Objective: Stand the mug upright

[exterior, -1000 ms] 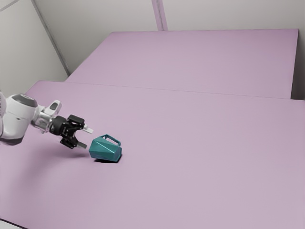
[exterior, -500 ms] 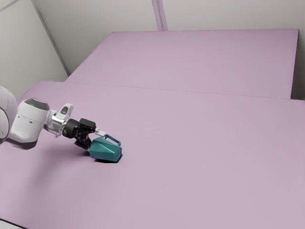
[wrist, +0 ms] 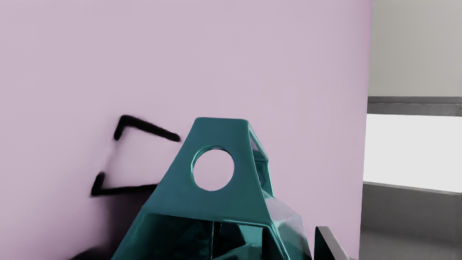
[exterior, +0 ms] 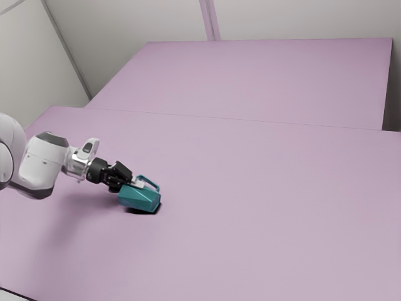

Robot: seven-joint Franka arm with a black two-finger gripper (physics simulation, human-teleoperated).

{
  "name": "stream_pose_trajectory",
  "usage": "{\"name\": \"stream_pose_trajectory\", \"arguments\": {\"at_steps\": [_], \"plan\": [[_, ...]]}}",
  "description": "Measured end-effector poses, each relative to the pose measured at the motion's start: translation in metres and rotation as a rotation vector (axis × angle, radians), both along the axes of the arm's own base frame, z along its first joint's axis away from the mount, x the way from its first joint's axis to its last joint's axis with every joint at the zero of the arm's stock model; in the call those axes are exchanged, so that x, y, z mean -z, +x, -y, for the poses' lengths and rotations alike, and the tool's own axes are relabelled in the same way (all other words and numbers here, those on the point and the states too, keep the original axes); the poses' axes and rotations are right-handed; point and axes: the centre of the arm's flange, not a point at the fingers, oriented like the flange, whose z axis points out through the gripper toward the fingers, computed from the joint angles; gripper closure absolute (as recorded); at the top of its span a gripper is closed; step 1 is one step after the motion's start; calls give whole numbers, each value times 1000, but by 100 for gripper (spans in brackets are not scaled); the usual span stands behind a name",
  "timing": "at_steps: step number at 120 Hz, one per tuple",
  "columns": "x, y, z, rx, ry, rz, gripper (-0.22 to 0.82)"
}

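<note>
- Glossy teal mug [exterior: 139, 198], angular and faceted.
- It lies tipped on its side on the pink tabletop [exterior: 263, 207], toward eight o'clock from the exterior view's centre.
- Its squared handle [exterior: 151, 182] points toward one o'clock there.
- A round hole pierces its tapering face [wrist: 220, 206].

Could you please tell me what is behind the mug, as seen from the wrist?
The pink table shows around the mug and through its round hole, with a dark shadow beside it. What its solid walls cover cannot be seen.

Indoors, kind unclear (pale walls [exterior: 301, 22]).
</note>
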Motion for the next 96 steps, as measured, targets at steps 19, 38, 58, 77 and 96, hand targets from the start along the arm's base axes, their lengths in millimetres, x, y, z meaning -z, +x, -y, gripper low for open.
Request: {"name": "stream_pose_trajectory", "arguments": {"at_steps": [19,38,58,77,96], "plan": [[-2,3,6,-4,-20,19,73],[-7,6,8,-5,-22,38,75],[-43,25,7,-5,1,112,76],[-105,64,6,132,202,198,77],[-126,88,13,340,573,207,78]]}}
